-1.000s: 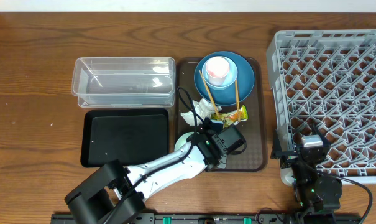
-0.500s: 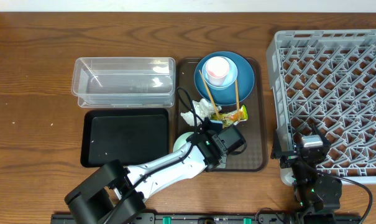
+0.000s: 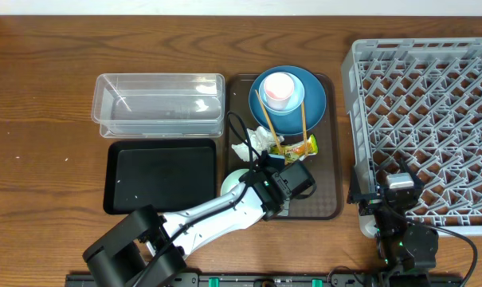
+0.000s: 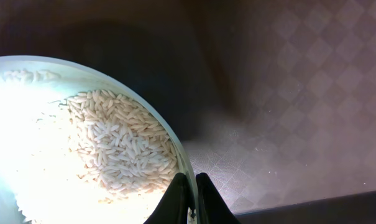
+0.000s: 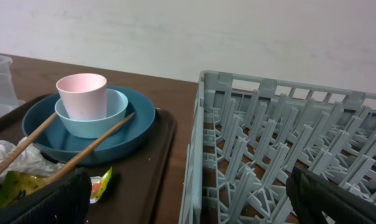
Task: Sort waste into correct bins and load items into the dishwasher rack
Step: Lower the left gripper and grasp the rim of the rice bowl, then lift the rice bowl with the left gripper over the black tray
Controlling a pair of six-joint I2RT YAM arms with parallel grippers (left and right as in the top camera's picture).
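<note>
Nothing has moved since the earlier frames: both arms and every object lie as they did. On the left of the table (image 3: 41,96) are two bins, one clear tub (image 3: 159,104) at the back and one black tray (image 3: 161,177) just in front of it. To their right lies one brown tray (image 3: 333,171) carrying the tableware and scraps. At its near-left corner stands one mint-green bowl (image 3: 234,177), mostly hidden from above by the left arm. The wrist view shows a heap of white rice (image 4: 119,149) inside the bowl. It also shows the left claw (image 4: 189,188) pinched onto the bowl, with the rim running between its two fingers. Behind the bowl lie one crumpled white napkin (image 3: 260,139) and, just to its right, one yellow-green and orange wrapper (image 3: 298,147). Two wooden chopsticks (image 3: 303,119) lean across one dark-blue plate (image 3: 312,100), their near ends down by the napkin and wrapper. On the plate sits one light-blue dish (image 5: 110,112), and one pink cup (image 3: 278,88) stands in the dish. Farthest right is one grey rack (image 3: 432,119). The right claw (image 5: 188,186) waits at the rack's near-left corner, fingers spread wide and holding nothing.
</note>
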